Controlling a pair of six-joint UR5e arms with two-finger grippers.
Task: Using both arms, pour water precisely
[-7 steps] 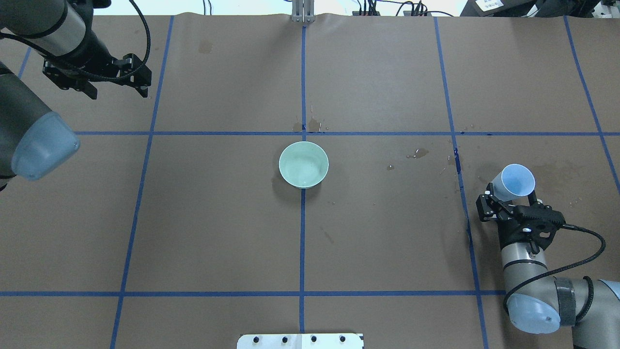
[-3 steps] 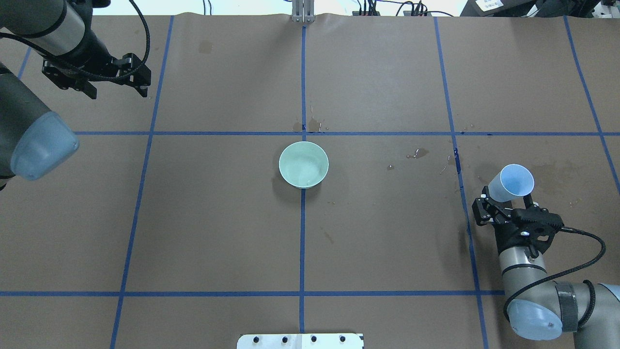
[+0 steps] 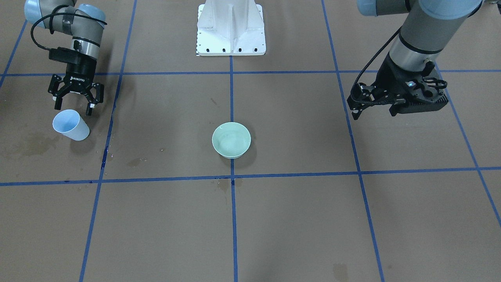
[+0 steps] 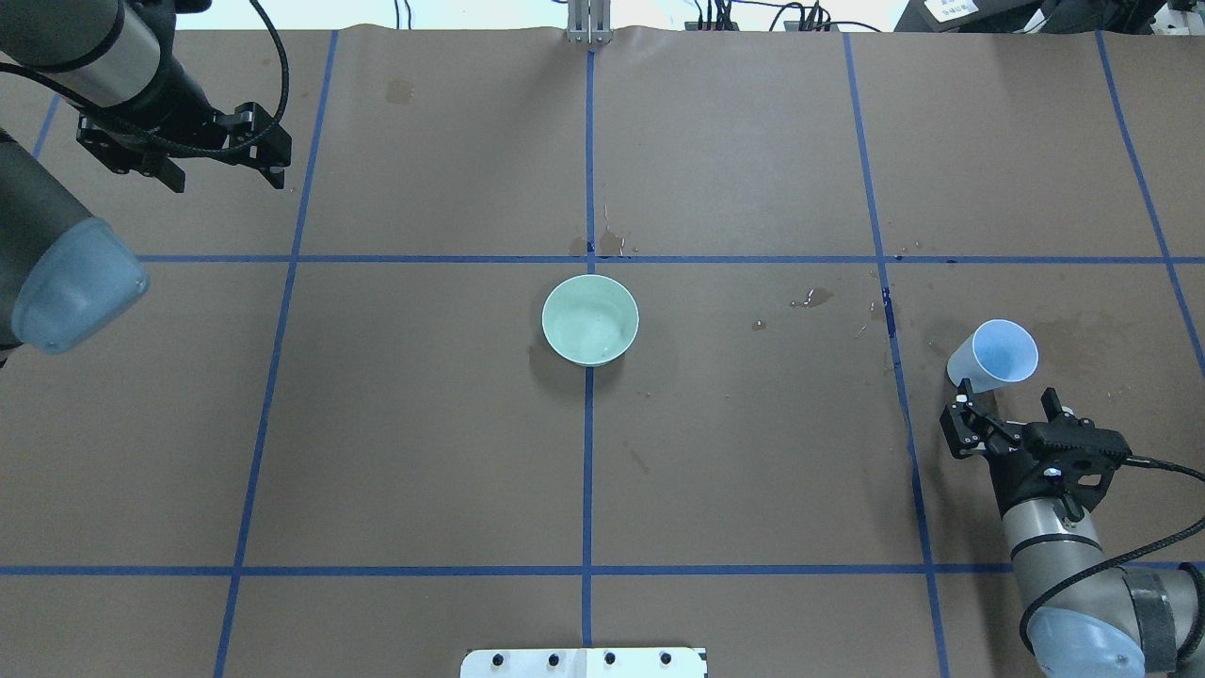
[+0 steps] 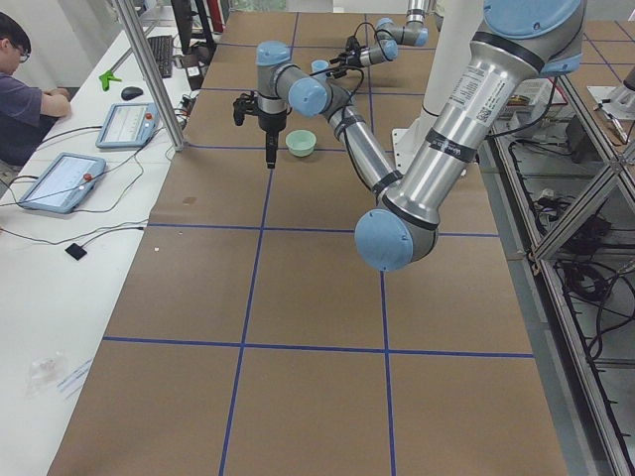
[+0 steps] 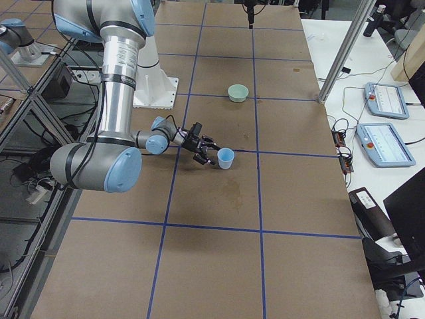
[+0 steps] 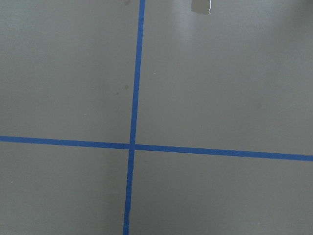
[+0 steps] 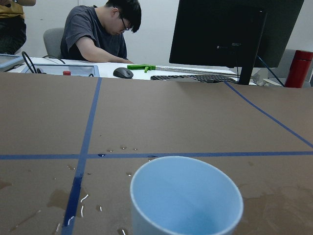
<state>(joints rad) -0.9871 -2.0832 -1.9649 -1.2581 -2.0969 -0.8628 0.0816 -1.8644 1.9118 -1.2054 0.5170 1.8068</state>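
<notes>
Items on your table (image 4: pixel 424 424), brown-papered with a blue tape grid:

1. Right gripper (image 4: pixel 1004 405): low at the near right of the overhead view. Its fingers are spread wide and grip nothing.
2. Pale blue cup (image 4: pixel 993 355): upright on the paper just beyond those fingertips and free of them. Your right wrist camera looks over its rim into an interior where no liquid can be made out.
3. Left gripper (image 4: pixel 229 179): raised over the far left corner, well apart from everything else. Its fingers stand apart with nothing between them, and its wrist camera shows only bare paper and a tape crossing.
4. Mint-green bowl (image 4: pixel 590 320): at the table's centre, on the middle tape line. You cannot tell for sure how much it holds.
5. Water (image 8: pixel 82 198): visible as small droplets with white glints on the paper beside the tape line to the left of the cup. Darker damp patches (image 4: pixel 811 298) lie between bowl and cup.
6. White pedestal (image 3: pixel 231 27): at the robot's edge of the table.
</notes>
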